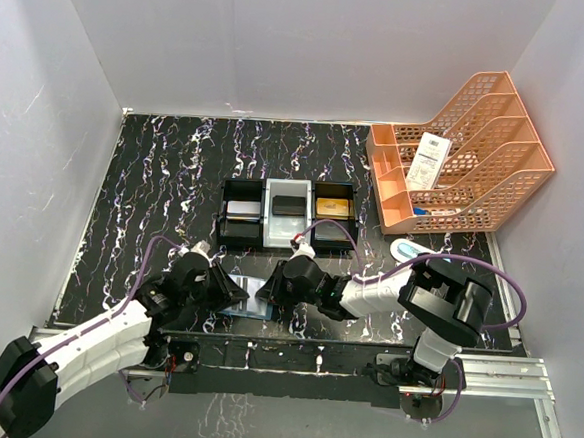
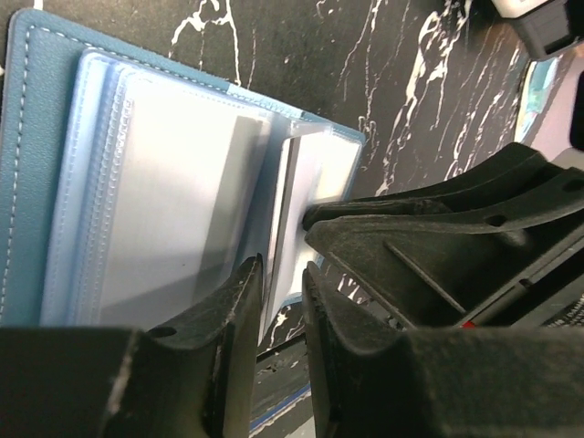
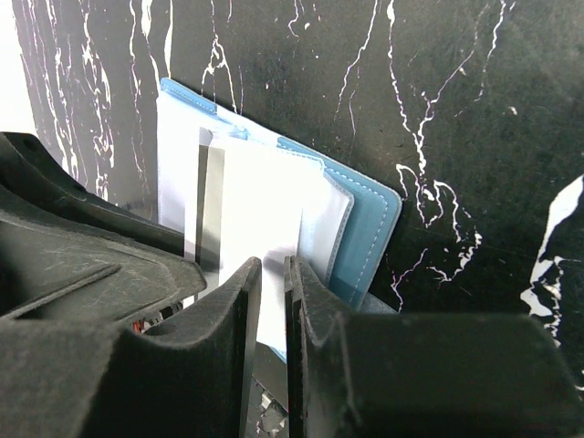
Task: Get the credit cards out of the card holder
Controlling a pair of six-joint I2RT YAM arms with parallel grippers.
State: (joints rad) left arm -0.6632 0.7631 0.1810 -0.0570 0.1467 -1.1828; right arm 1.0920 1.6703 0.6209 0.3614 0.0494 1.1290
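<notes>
- While both arms crowd the near edge of the table (image 1: 154, 189), the card holder (image 1: 249, 306) lies open and flat between them. Its long axis runs left to right, teal cover down, clear pockets up.
- Now the left gripper (image 2: 278, 283) is almost closed, its fingers still apart around the edge of a white card.
- Opposite, the right gripper (image 3: 269, 274) is just as narrow, nipping a pale sheet at the other end; pocket or card, I can't tell.
- One card (image 3: 210, 201) with a dark stripe shows through a pocket.
- The surface is black marbled tabletop, with white walls (image 1: 314, 50) on three sides.
- Count: three credit cards sit in one tray (image 1: 244, 185), one per compartment: grey (image 1: 243, 211), black (image 1: 290, 206), gold (image 1: 334, 208).
- One orange rack (image 1: 477, 152) stands back right, holding one white slip (image 1: 428, 160), with one oval case (image 1: 410, 250) just in front.
</notes>
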